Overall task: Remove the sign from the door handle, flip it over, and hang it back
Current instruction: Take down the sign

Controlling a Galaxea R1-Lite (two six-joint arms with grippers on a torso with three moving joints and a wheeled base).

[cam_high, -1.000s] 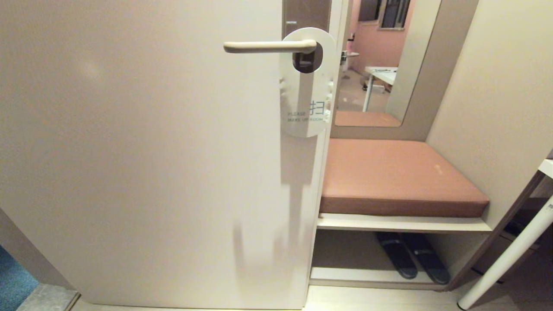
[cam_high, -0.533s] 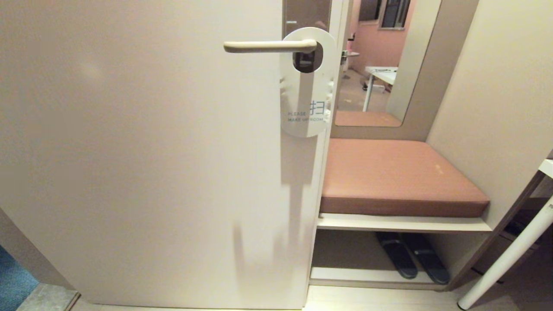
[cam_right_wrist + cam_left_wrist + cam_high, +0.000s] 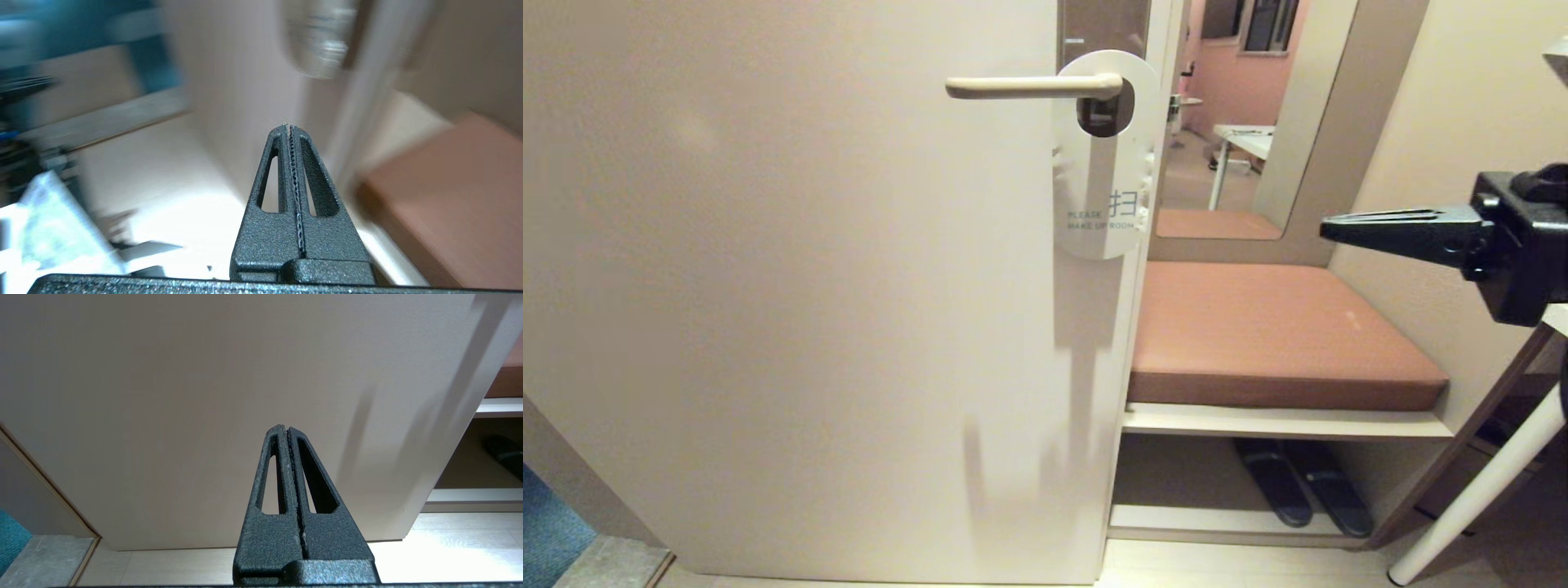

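Right end effector (image 3: 1327, 226) — fingers pressed together, empty — points toward the sign (image 3: 1104, 155) hanging white-side-out on the door handle (image 3: 1033, 86), well apart.

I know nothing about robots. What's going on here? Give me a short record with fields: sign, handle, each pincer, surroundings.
sign: white sign hangs by its oval hole on the door handle, side reading "PLEASE MAKE UP ROOM" facing out
door handle: cream lever, level, on a brown backplate
right pincer: right pincer shut, empty, at the right of the head view, pointing toward the door, well apart from the sign
left pincer: left pincer shut, empty, low before the door
surroundings: brown bench cushion, dark slippers on the shelf beneath
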